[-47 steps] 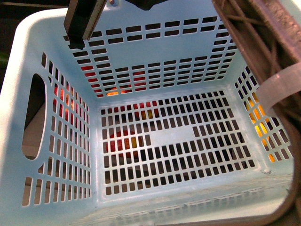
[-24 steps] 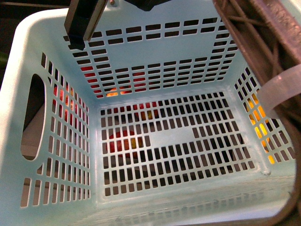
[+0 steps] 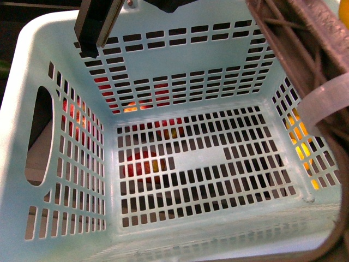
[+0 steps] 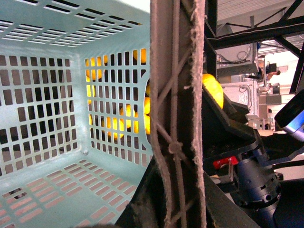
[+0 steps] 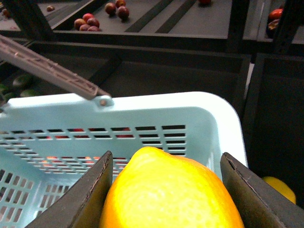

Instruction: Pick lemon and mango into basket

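Note:
The pale mint basket fills the front view, its slotted floor bare. My left gripper is shut on its brown handle, which rises across the left wrist view; a white tie wraps that handle. My right gripper is shut on the yellow lemon, held just outside and above the basket's rim. The lemon also peeks out behind the handle. Red-to-orange fruits show through the floor slots and the left and far walls, lying outside the basket.
Yellow fruit glows through the basket's right wall. Dark shelf bins stand beyond the basket, one holding small dark-red fruit. Another yellow fruit lies low beside the basket. A dark bar overhangs the far rim.
The basket has hardly shifted. A sliver of yellow now shows at the top right corner of the front view.

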You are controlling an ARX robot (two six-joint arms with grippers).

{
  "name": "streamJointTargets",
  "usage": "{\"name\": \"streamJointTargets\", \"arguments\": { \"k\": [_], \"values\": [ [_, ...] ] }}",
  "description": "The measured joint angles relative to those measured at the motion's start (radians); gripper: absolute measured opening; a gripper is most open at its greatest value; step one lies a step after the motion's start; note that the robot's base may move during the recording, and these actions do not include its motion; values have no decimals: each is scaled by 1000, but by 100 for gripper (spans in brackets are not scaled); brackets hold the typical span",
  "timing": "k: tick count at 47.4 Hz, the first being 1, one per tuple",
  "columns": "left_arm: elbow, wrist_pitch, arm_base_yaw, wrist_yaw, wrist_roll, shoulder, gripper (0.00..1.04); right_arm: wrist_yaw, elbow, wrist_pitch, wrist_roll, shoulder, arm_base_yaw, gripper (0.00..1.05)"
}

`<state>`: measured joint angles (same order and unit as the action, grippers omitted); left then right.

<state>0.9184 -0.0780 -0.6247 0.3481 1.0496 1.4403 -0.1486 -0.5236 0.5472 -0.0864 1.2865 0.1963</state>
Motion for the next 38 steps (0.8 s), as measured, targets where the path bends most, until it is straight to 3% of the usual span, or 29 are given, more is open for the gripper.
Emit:
{"name": "streamJointTargets", "arguments": {
  "k": [13,17,25,38],
  "values": [
    [0,0,0,0,0,0,6,41,47,-14,2,-8,74,60],
    [0,0,0,0,0,0,6,49,56,-35,9,-11,77,77],
    [0,0,0,0,-1,0,6,68,56,-62,9,-45,60,97],
    [-1,0,0,-7,-6,2,6,156,52,-122,9,-152,-8,96]
  ]
}}
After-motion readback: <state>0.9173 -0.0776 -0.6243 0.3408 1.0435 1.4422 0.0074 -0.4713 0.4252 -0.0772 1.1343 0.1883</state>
